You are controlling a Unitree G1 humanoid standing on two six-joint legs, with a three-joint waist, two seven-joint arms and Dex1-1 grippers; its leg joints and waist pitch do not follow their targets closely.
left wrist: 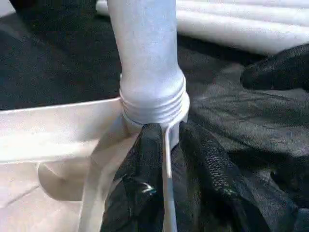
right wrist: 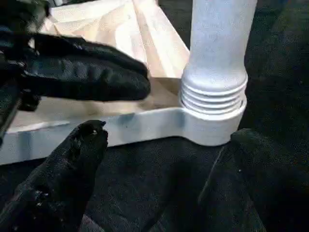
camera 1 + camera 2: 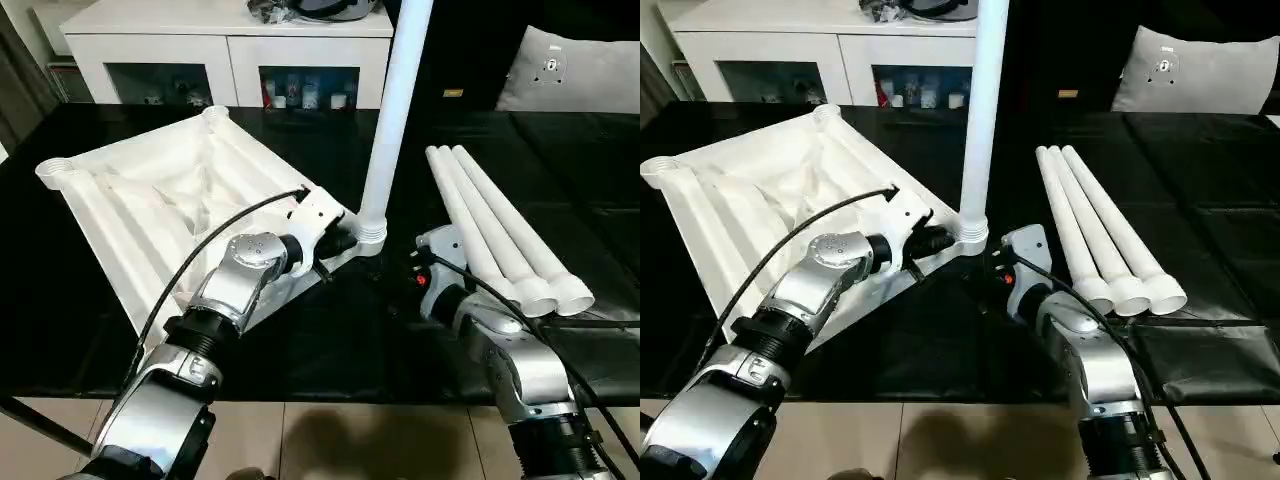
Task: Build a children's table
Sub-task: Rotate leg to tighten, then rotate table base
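We see the white tabletop (image 3: 150,200) lying upside down on the black table (image 3: 330,350), ribbed underside up, turned so that 1 corner points toward us. In the right corner's round socket (image 2: 212,126) 1 leg (image 3: 397,110) stands upright, its threaded end seated in the socket ring. The other 3 legs (image 3: 500,225) lie side by side on the black surface to the right of the standing leg, well apart from the tabletop, their flared ends toward us.

Our left gripper (image 1: 166,159) sits at the right corner just left of the standing leg. In the left wrist view its 2 black fingers (image 1: 145,159) pinch the thin white rim of the tabletop between them, right beside the socket, so we read it as grasping the tabletop edge.

Our right gripper (image 2: 164,145) hovers low just to the right of and nearer than the socket. In the right wrist view its fingers (image 2: 82,145) stand wide apart with the white tabletop rim showing between them; it is released and clear of the leg.

At the far side stands a white cabinet (image 3: 230,45) with glass doors, and a grey cushion (image 3: 580,70) rests at the far right.
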